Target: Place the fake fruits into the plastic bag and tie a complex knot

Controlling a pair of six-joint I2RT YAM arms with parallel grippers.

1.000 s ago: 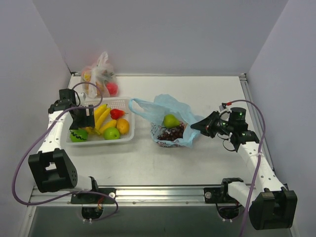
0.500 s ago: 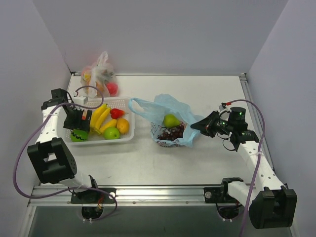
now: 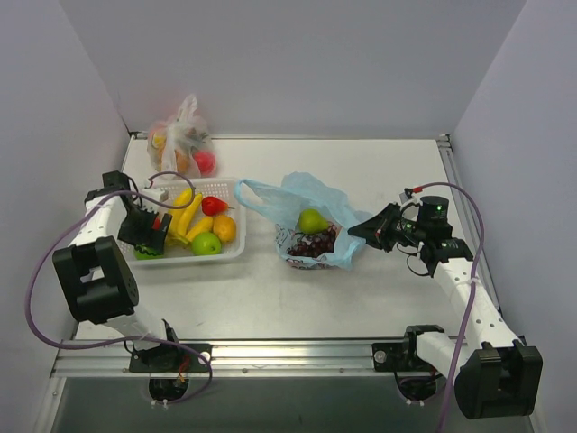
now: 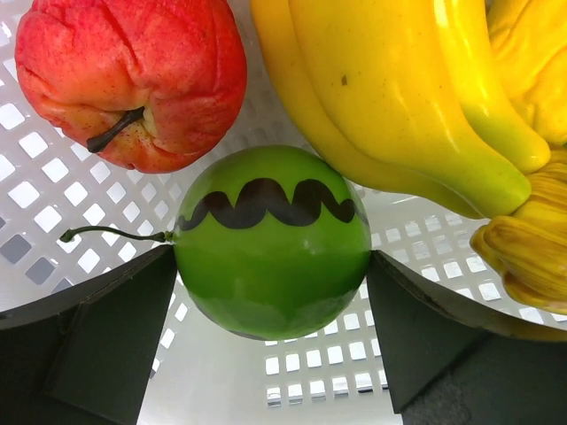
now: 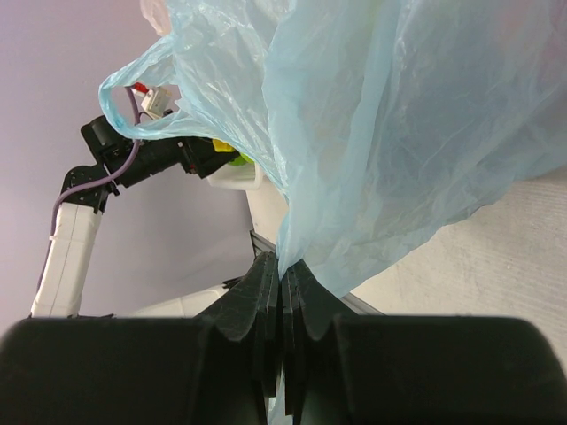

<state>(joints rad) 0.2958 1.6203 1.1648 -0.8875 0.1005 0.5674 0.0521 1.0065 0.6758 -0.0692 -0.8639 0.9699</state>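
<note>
The left gripper [image 4: 270,341] sits open inside the white basket [image 3: 230,255], its fingers either side of a green fruit [image 4: 273,241] with a black wavy mark, beside the bananas [image 4: 399,97] and a red fruit [image 4: 133,75]. Right of the basket, the plastic bag [image 3: 315,216] lies on the surface, its edge pinched by the closed right gripper [image 5: 282,292]. The glossy round fruit may squirt out as the fingers close, or snag neighbouring bananas.

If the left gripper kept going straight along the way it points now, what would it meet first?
Most likely the green melon-like fruit, which sits right between the open fingers of the left gripper. Behind it lies the white basket floor. Whether the fingers touch it already is unclear.
</note>
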